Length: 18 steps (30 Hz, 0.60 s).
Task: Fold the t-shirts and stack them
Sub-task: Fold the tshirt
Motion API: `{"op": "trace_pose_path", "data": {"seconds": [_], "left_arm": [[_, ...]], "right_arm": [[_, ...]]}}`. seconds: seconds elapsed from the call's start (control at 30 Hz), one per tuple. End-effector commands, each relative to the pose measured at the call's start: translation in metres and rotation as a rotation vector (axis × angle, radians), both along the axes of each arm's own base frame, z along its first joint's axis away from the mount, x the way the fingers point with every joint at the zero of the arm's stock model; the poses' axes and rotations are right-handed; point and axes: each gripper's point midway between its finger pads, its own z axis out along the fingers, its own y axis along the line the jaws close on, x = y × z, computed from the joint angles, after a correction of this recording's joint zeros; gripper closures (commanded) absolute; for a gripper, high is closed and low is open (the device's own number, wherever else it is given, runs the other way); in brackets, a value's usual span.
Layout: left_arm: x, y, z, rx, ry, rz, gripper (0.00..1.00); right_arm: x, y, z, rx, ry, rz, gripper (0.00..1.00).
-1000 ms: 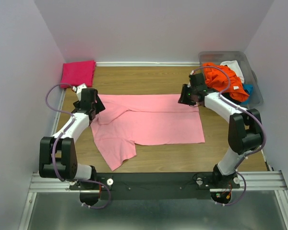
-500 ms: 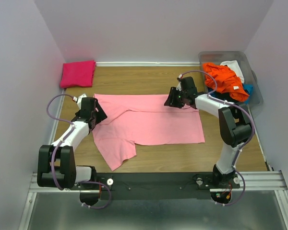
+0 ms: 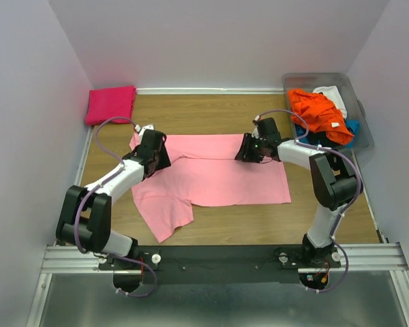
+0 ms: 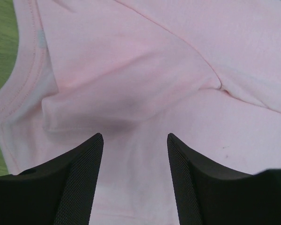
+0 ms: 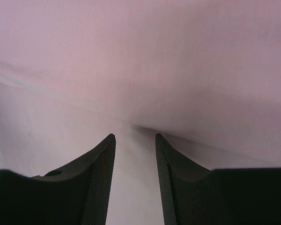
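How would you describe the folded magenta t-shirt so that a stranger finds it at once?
Start at the wooden table and go to its far left corner. There lies the magenta t-shirt, folded into a rectangle. It is darker than the light pink t-shirt spread in the middle, and the orange t-shirt in the clear bin at right is crumpled, not folded.

Left pincer [image 4: 135,138] and right pincer [image 5: 135,137] slid inward.
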Motion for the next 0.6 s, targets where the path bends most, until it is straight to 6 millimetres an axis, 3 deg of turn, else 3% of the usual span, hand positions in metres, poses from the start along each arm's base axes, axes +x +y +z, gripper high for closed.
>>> {"op": "trace_pose_path", "data": {"seconds": [0.0, 0.57], "left_arm": [[0.003, 0.005, -0.007, 0.136, 0.056, -0.028, 0.38], [0.010, -0.008, -0.033, 0.297, 0.156, -0.124, 0.41]], "right_arm": [[-0.003, -0.005, 0.011, 0.001, -0.032, -0.024, 0.53], [-0.011, -0.013, 0.009, -0.019, -0.034, -0.039, 0.53]]}}
